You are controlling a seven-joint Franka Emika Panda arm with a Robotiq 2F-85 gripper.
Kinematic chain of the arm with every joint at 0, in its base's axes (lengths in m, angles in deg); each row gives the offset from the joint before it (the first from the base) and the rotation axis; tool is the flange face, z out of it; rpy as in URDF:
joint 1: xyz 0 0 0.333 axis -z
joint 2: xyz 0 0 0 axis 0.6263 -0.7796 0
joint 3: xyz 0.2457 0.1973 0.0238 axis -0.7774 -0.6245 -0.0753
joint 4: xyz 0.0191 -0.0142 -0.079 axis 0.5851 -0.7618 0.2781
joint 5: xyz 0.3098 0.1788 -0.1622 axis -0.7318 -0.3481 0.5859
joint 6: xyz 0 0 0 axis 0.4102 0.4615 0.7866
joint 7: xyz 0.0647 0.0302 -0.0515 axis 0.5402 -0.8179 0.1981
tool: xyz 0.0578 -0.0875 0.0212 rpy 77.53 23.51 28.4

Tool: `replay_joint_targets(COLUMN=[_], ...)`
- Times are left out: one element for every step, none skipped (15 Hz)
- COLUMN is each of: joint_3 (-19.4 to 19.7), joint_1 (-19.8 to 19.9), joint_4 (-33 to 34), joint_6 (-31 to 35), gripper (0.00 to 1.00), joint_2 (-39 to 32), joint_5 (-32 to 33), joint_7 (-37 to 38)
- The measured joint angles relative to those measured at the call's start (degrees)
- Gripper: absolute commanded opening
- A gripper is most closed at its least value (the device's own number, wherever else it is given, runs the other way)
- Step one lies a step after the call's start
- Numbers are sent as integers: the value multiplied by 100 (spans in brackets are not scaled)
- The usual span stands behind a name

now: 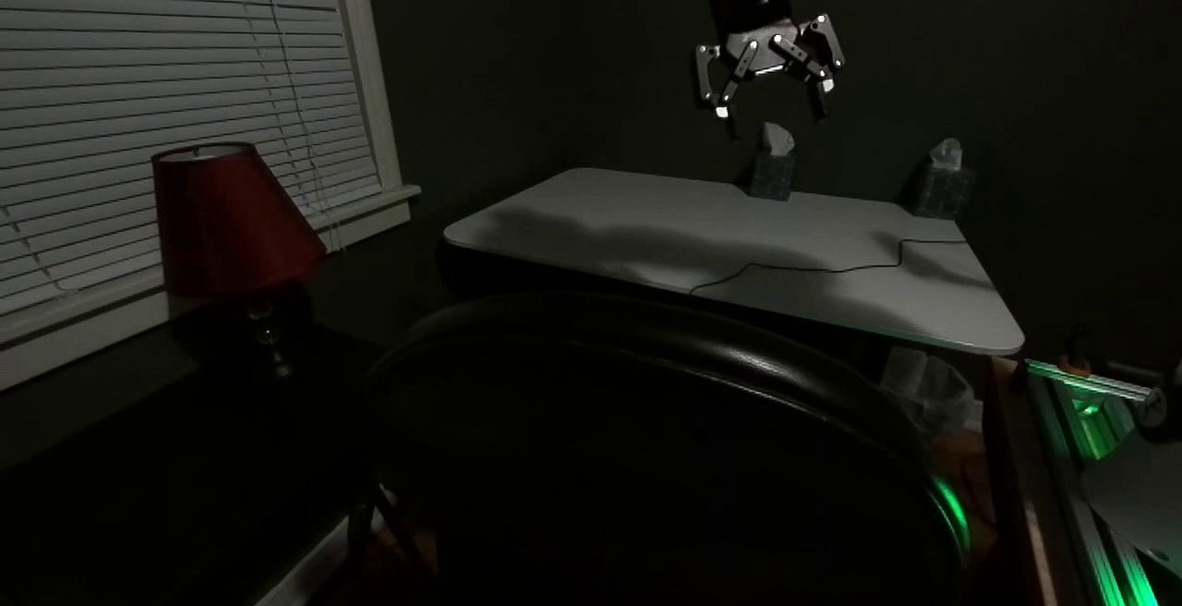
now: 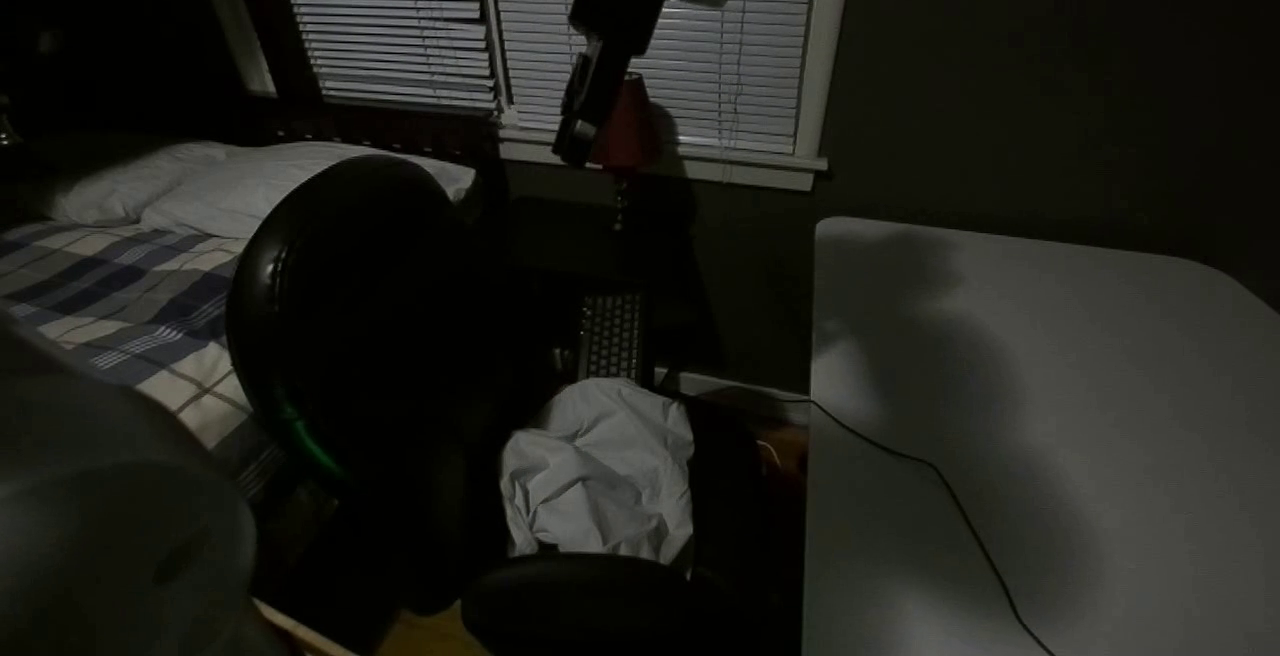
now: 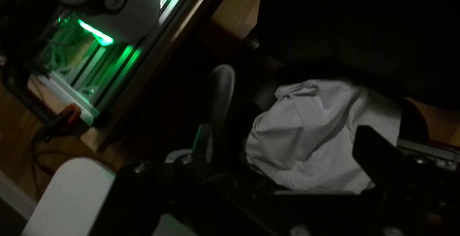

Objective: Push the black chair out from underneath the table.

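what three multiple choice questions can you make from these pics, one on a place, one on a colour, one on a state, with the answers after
1. Where does the thin cord run?
A. over the pillows
B. across the table
C. along the windowsill

2. What colour is the lampshade?
A. yellow
B. white
C. red

3. What state is the gripper in?
A. open
B. shut on the cord
C. shut on the lampshade

Answers:
1: B, as both exterior views show the dark line of it crossing the pale top.
2: C, as the shade shows red in both exterior views, even in this dim light.
3: A, as its fingers stand well apart in the wrist view, and an exterior view shows them spread too.
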Motion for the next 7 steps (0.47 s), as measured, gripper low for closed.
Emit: replay_joint_targets(joint_3=[3,9,14,17,16,15,15], joint_1=[25,49,66,71,71,70,70], joint_4=[91,160,192,196,195,194,194], joint_6=[23,31,31,32,34,35,35], gripper=[100,100,100,100,100,100,100], joint_2=[41,78,100,114,114,114,114], joint_5=[180,283,327,348,359,361,363], joint_7=[-221,-383,-469,-516,-535,-543,-546])
